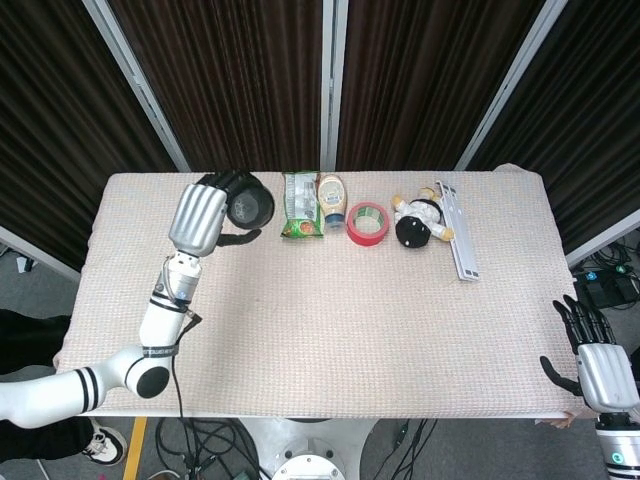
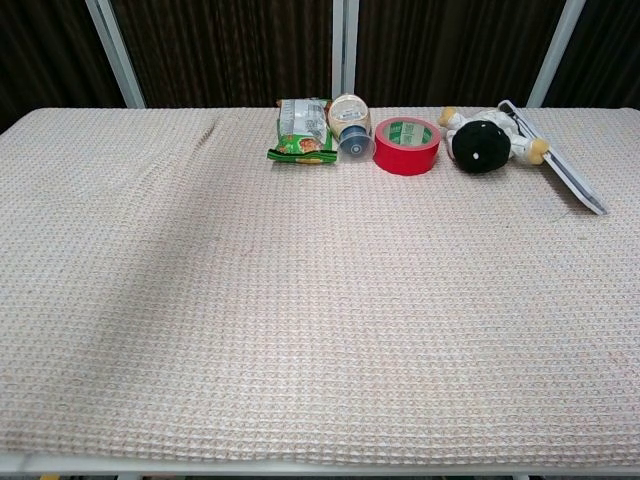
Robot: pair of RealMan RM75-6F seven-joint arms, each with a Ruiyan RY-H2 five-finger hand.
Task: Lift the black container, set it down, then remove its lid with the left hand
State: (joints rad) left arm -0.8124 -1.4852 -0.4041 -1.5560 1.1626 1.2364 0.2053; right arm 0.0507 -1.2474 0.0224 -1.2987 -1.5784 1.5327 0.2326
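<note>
Along my worktop's (image 2: 300,320) far edge: green snack packet (image 2: 303,129), cream bottle (image 2: 349,123), red tape roll (image 2: 407,145), black-and-white plush toy (image 2: 485,141), grey metal bracket (image 2: 556,171).
</note>
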